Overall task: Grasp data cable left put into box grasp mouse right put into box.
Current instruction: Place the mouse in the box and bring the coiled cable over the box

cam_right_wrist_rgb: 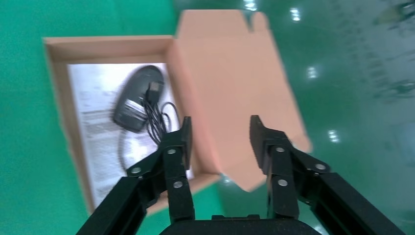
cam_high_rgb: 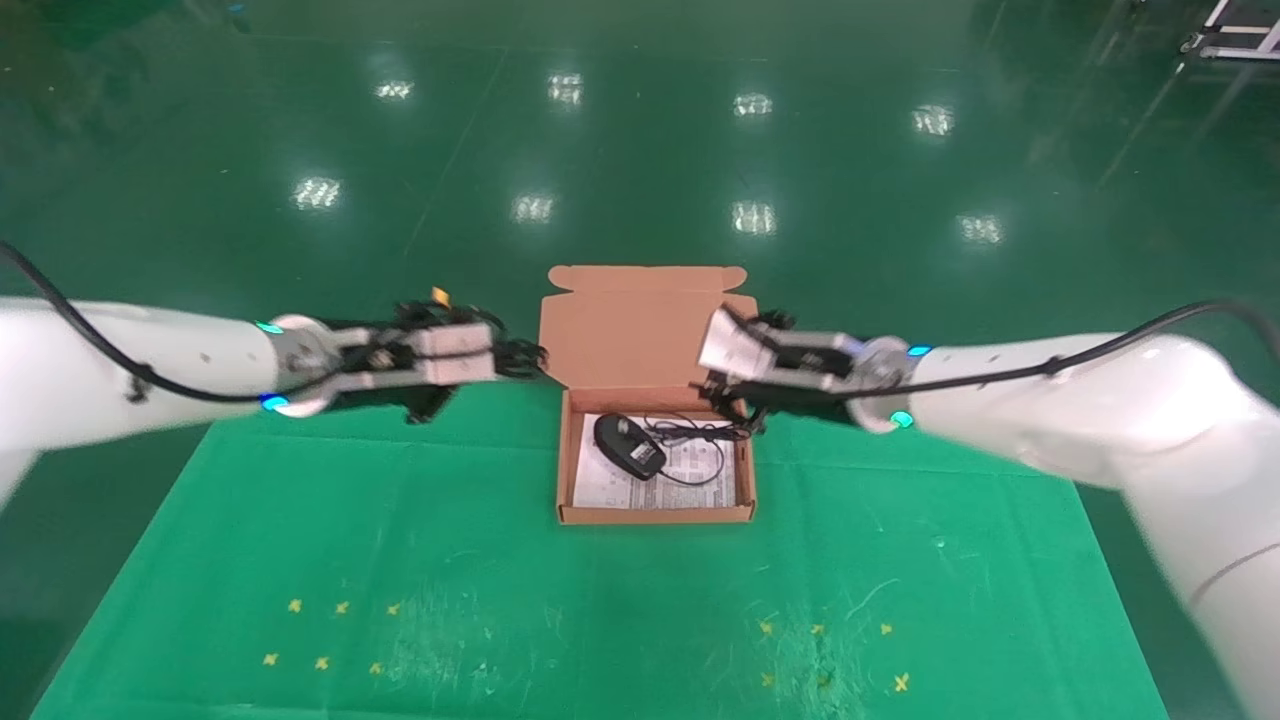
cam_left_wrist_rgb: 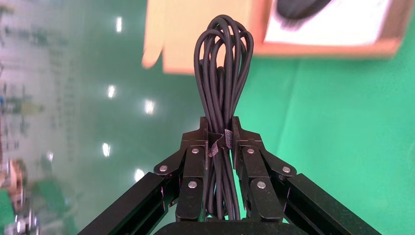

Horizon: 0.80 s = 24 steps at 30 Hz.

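On the green worktop (cam_high_rgb: 420, 560), the box (cam_high_rgb: 655, 512) lies open, its lid raised at 12 o'clock. The mouse (cam_high_rgb: 628, 445) and its cord already lie inside on a printed sheet (cam_high_rgb: 700, 480). Right gripper (cam_high_rgb: 728, 398), at the box's 2 o'clock, hangs with jaws spread, empty. Left gripper (cam_high_rgb: 525, 357), at 10 o'clock, pinches the data cable (cam_left_wrist_rgb: 222, 73). Judgement: mouse step done; next, carry the cable over the box and release.

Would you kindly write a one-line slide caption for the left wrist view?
Left gripper clamps the looped data cable near the open box, where the mouse lies.
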### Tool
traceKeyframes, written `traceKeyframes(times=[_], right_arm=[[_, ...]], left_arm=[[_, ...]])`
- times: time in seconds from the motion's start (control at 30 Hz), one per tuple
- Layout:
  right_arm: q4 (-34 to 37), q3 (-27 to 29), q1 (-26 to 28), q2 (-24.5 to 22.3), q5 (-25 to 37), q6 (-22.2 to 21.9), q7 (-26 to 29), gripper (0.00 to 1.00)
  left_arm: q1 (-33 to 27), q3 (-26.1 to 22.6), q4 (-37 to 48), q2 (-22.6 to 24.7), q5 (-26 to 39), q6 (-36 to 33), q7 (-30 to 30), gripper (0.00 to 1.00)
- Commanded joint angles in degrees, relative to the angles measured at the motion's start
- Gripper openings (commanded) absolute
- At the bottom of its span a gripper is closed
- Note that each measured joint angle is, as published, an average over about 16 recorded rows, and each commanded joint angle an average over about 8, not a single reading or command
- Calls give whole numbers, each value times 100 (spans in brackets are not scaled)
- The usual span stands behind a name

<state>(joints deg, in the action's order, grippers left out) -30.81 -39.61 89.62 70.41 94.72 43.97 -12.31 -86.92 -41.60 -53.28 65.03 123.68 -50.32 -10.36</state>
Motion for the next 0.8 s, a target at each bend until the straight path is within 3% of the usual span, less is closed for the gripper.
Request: traceKeyframes(times=[0.03, 0.47, 0.7, 0.8], right_arm=[[-153, 30, 33, -150, -14, 18, 46, 100], [-1861, -51, -207, -1335, 491, 166, 1261, 100], [-2770, -100, -384, -1736, 843, 209, 2062, 100], [-3014, -111, -434, -1837, 956, 211, 2281, 100]], left_arm=[[99, -25, -34, 84, -73, 66, 102, 0], [478, -147, 809, 1102, -751, 920, 1220, 0], [499, -521, 1053, 1314, -1366, 1197, 1653, 0], [479, -707, 1105, 1340, -1598, 1299, 1682, 38]])
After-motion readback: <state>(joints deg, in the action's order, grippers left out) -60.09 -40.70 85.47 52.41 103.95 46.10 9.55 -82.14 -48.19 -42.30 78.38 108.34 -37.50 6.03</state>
